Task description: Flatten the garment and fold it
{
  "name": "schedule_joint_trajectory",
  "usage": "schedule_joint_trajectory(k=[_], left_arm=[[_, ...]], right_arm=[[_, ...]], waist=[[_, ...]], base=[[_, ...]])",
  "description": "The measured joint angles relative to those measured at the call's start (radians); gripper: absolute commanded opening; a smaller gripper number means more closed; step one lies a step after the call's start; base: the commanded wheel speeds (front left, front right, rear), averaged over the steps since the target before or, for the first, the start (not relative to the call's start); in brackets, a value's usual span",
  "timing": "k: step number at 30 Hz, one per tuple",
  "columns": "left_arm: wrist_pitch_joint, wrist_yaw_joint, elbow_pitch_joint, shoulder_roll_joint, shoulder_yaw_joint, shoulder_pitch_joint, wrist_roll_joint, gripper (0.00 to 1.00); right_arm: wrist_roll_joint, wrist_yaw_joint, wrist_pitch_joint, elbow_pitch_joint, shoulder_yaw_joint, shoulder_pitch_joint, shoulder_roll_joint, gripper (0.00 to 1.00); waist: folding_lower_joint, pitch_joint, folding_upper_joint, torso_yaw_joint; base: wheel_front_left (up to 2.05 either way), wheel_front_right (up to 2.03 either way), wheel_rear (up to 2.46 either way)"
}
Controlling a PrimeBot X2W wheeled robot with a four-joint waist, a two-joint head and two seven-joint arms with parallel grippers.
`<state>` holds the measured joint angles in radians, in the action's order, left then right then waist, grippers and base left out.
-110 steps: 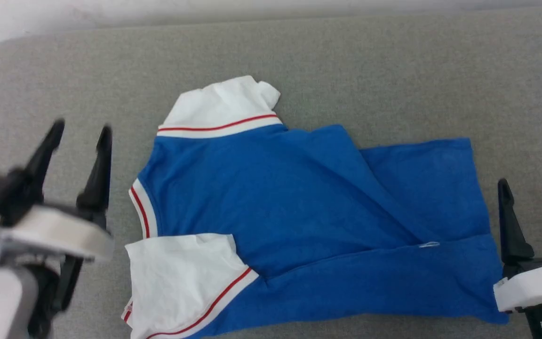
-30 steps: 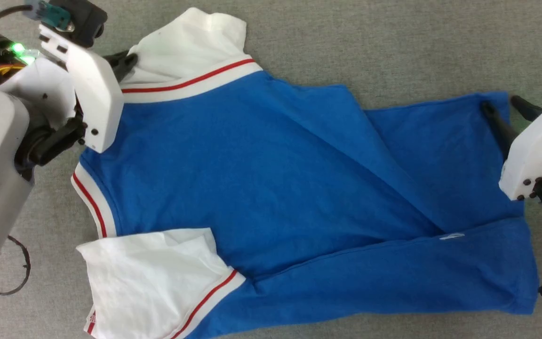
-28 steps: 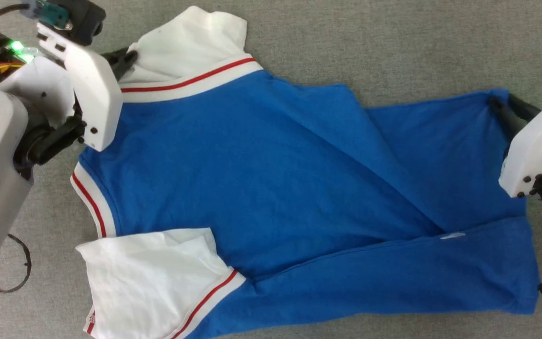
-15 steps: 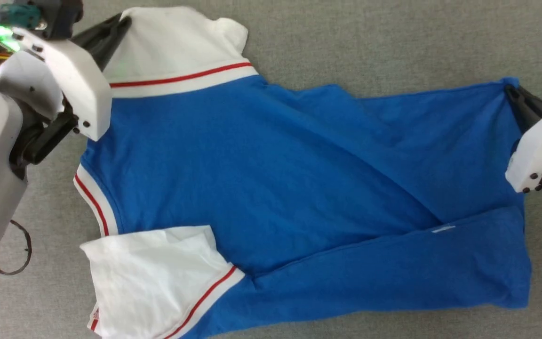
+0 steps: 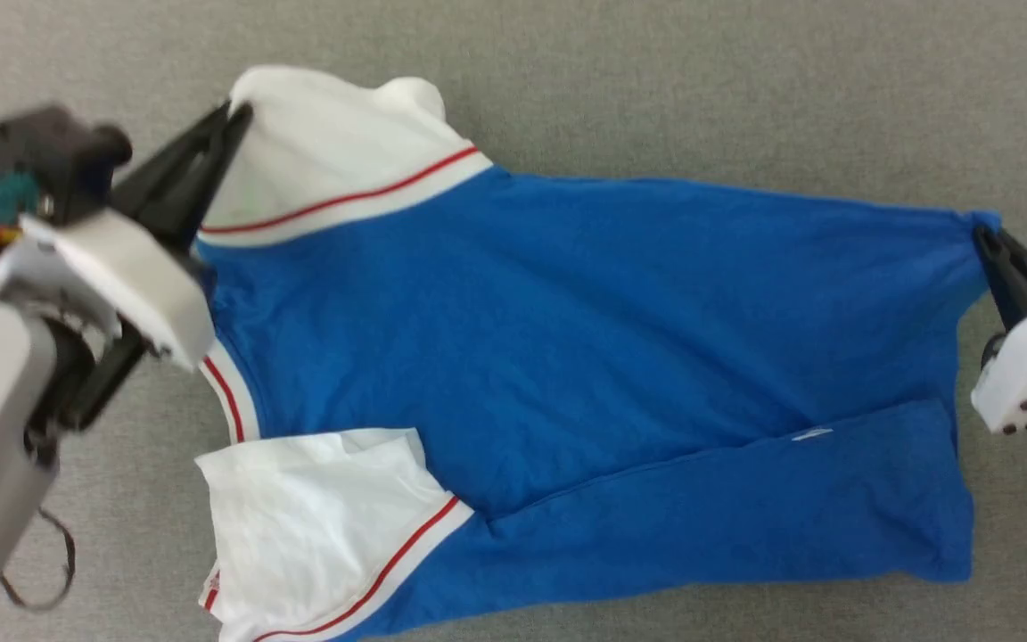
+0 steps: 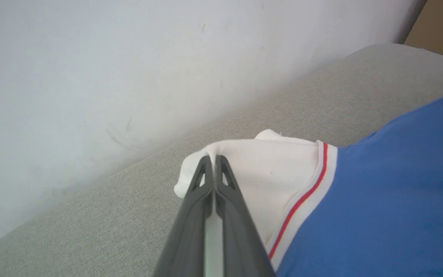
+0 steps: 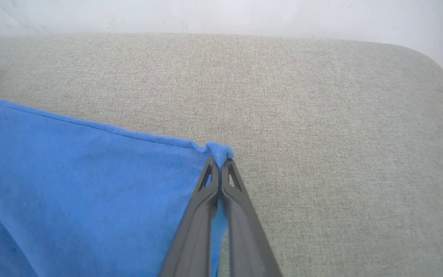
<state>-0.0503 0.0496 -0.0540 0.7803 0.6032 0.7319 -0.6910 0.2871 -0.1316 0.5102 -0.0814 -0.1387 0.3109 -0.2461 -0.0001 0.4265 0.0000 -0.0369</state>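
We note the grey cloth-covered desk (image 5: 656, 80) under everything. The garment (image 5: 585, 312), blue with white sleeves, lies stretched between the two claws, its edge from one claw to the other pulled nearly straight. The left claw (image 5: 237, 111) is clenched on a white sleeve's edge. The right claw (image 5: 981, 236) is clenched on a blue hem corner.

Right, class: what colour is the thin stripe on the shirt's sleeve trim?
Red stripe edging the shirt's white sleeve; clearest in the head view.
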Motion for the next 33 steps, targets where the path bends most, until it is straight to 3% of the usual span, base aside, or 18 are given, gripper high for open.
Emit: schedule_joint_trajectory(k=[16, 25, 33], left_arm=[[0.133, -0.174, 0.314, 0.113, -0.083, -0.508, -0.185, 0.00], [0.120, -0.174, 0.364, 0.125, -0.052, -0.725, -0.328, 0.00], [0.068, -0.173, 0.352, 0.123, -0.005, -0.751, -0.348, 0.00]], right_arm=[[0.087, 0.000, -0.081, -0.030, -0.062, -0.238, 0.049, 0.00], [0.102, 0.000, -0.088, -0.017, -0.085, -0.344, 0.072, 0.00], [0.078, 0.000, -0.078, 0.021, -0.065, -0.364, 0.080, 0.00]], waist=[[-0.0002, -0.137, 0.0000, 0.037], [-0.0001, -0.194, 0.0000, 0.061], [0.0000, -0.207, 0.0001, 0.067]], base=[[0.00, 0.00, 0.00], [0.00, 0.00, 0.00], [0.00, 0.00, 0.00]])
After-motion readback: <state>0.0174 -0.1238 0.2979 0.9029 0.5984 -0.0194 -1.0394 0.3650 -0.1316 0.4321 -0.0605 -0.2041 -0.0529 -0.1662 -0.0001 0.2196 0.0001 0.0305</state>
